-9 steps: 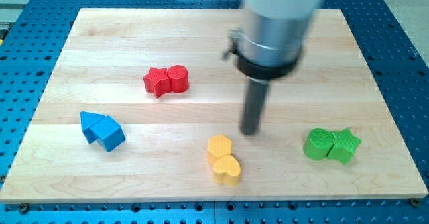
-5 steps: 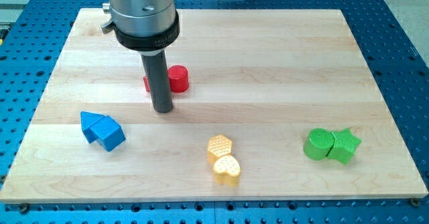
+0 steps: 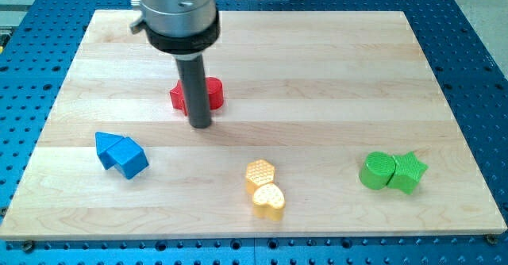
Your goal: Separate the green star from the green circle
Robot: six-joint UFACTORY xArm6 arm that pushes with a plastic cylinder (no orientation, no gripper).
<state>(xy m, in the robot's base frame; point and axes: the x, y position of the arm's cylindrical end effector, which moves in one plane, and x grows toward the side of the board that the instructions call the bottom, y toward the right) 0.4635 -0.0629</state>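
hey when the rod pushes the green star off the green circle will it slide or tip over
Probably slide: the green star looks squat and flat-bottomed on the smooth wooden board. Its points may make it spin off-centre. It touches the green circle, which could get dragged along. My tip is far off.

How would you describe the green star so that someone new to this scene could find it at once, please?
Start at the wooden board and go to its corner at the view's bottom right, far from my tip. Two green blocks sit there touching. The green star is the one toward the view's right, pointed in outline, while the green circle beside it is round.
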